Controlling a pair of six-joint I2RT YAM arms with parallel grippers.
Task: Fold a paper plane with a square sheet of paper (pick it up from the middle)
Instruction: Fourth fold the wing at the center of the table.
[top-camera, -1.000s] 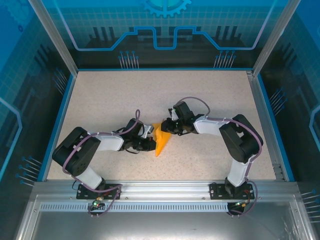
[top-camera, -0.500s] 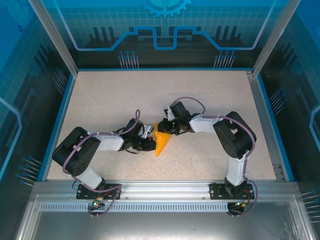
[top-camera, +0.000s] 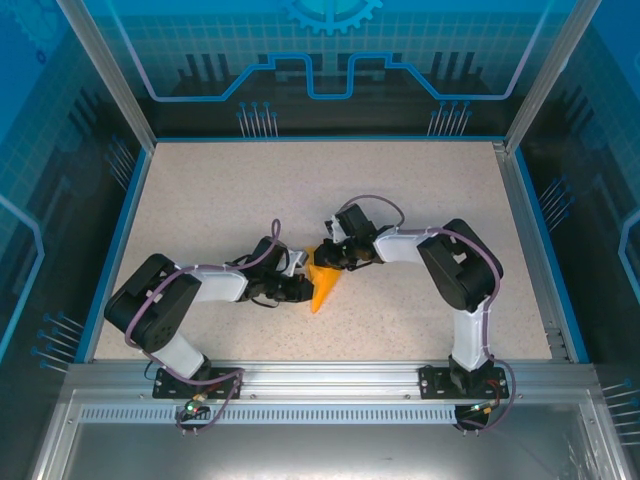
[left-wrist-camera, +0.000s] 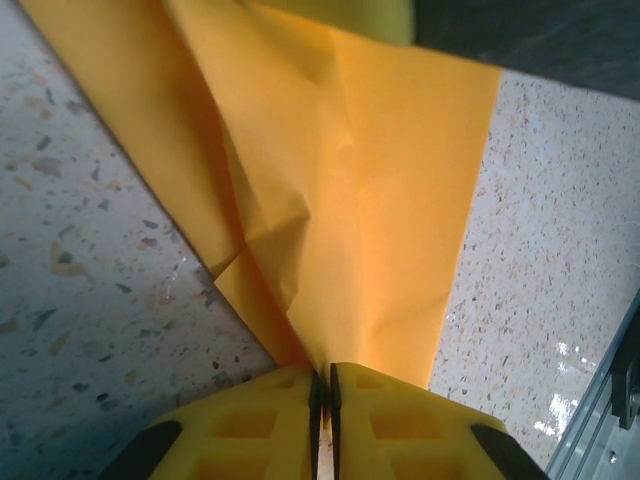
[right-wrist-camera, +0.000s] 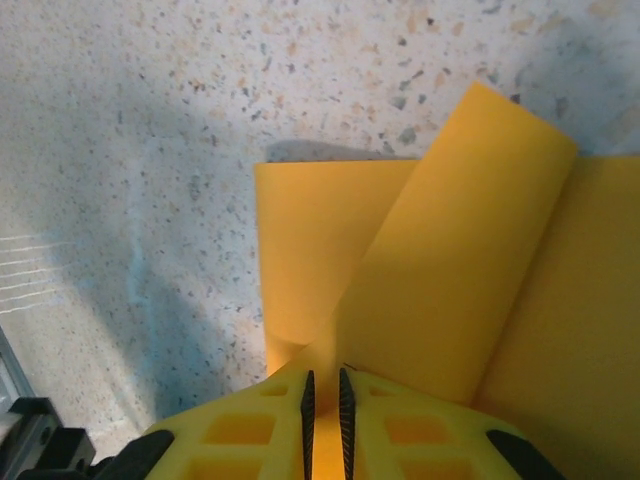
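Top external: paper (top-camera: 322, 284) sits centre frame, half-folded. My left gripper (left-wrist-camera: 321, 395) and right gripper (right-wrist-camera: 323, 395) both pinch its edges; I'd pull evenly, fold lines straight, no tearing.

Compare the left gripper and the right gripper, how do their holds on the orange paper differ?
The left gripper pinches the orange paper at its left edge; the right gripper pinches its far end. Ahead of the left gripper the paper is wrinkled; ahead of the right gripper a smooth flap lies folded over. Both have jaws nearly closed on the paper.
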